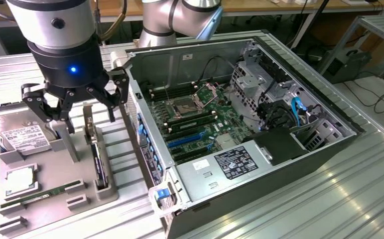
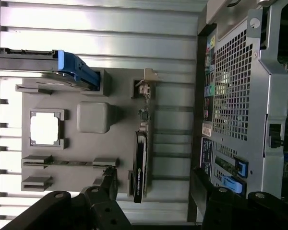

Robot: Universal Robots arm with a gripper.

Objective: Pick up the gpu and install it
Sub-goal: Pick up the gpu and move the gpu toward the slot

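Ribbed metal table [image 1: 351, 194] carries an open computer case [image 1: 178, 64] and, at the exterior view's lower left, a grey holder tray [image 1: 56, 167]. The gpu [image 1: 98, 164] stands on edge in a slot of that tray, just beside the case. Above it hangs the hand [image 1: 78, 112], fingers spread wide, gripping nothing.

The gpu [image 2: 140, 167] stands edge-on (faces hidden); hard drive label [image 1: 26, 138] print too small.
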